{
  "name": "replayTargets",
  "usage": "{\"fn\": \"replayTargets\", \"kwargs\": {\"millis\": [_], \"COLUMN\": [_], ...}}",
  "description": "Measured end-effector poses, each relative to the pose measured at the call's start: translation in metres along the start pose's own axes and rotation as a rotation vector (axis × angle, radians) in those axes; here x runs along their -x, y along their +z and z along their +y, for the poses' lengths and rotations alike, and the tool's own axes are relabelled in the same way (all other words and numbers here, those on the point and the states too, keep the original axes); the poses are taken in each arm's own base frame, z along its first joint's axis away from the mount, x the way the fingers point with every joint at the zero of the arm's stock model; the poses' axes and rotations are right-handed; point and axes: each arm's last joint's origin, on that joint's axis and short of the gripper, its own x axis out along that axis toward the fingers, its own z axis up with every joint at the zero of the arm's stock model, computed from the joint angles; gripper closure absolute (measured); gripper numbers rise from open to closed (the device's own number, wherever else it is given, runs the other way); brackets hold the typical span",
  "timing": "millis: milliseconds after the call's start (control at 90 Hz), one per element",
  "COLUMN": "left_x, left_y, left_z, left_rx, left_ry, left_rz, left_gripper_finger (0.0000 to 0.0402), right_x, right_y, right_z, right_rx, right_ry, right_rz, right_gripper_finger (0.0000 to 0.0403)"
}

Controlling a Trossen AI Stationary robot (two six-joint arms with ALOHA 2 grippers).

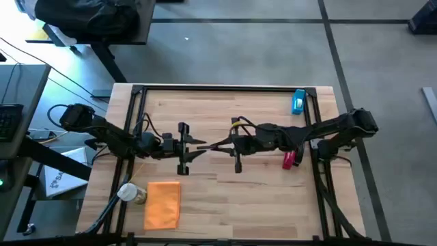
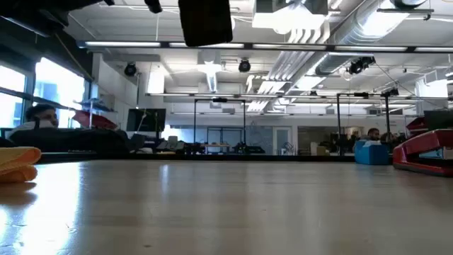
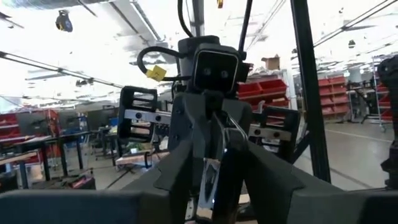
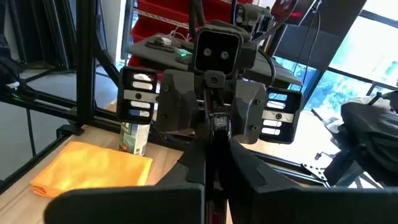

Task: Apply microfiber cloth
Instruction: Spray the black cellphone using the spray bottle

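The orange microfiber cloth (image 1: 162, 203) lies flat on the wooden table near its front left corner, touched by neither gripper; it also shows in the low view (image 2: 18, 164) and the right wrist view (image 4: 93, 168). A thin black phone (image 2: 206, 21) hangs on edge high above the table's middle. My left gripper (image 1: 200, 144) and my right gripper (image 1: 215, 145) meet tip to tip there, only the right one shut on the phone (image 1: 207, 145), the left one open around it. My left gripper comes level from the table's left, and the phone's thin edge (image 3: 208, 183) stands between its two fingers. The phone is lifted clear and upright; the place of contact is hidden by the fingers. My right gripper comes level from the table's right, its two fingers closed on the phone's opposite edge (image 4: 217, 134). The phone's lower part (image 2: 206, 32) hangs below the fingers, well above the table.
A small can (image 1: 131, 193) stands right beside the cloth's far left corner. A red stapler (image 1: 290, 159) lies under the right arm, and a blue object (image 1: 298, 102) sits at the far right. A black frame (image 1: 225, 88) runs round the table.
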Motion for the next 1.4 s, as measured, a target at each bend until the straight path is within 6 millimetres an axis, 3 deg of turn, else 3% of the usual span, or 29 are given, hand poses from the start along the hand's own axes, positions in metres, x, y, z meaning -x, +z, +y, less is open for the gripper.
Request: {"fn": "replayTargets", "kwargs": {"millis": [267,444,733,1033,1400], "left_x": [0.000,0.000,0.000,0.009,0.005], "left_y": [0.000,0.000,0.000,0.013,-0.002], "left_z": [-0.001,-0.001,-0.001,-0.009,-0.013], "left_rx": [-0.035,-0.044,-0.066,-0.109,-0.091], "left_ry": [-0.022,-0.021,-0.016,0.112,-0.021], "left_rz": [-0.006,-0.006,0.001,0.076,0.100], "left_gripper_finger": [0.0380,0.0392,0.0349,0.0294,0.0284], "right_x": [0.000,0.000,0.000,0.006,0.006], "right_y": [0.000,-0.001,0.000,0.007,0.013], "right_z": [0.000,-0.001,-0.001,-0.005,-0.001], "right_rx": [-0.017,-0.033,-0.025,-0.031,-0.032], "right_ry": [-0.002,-0.003,-0.005,-0.051,0.000], "right_rz": [-0.001,0.005,0.000,-0.014,-0.085], "right_gripper_finger": [0.0402,0.0392,0.0400,0.0401,0.0402]}}
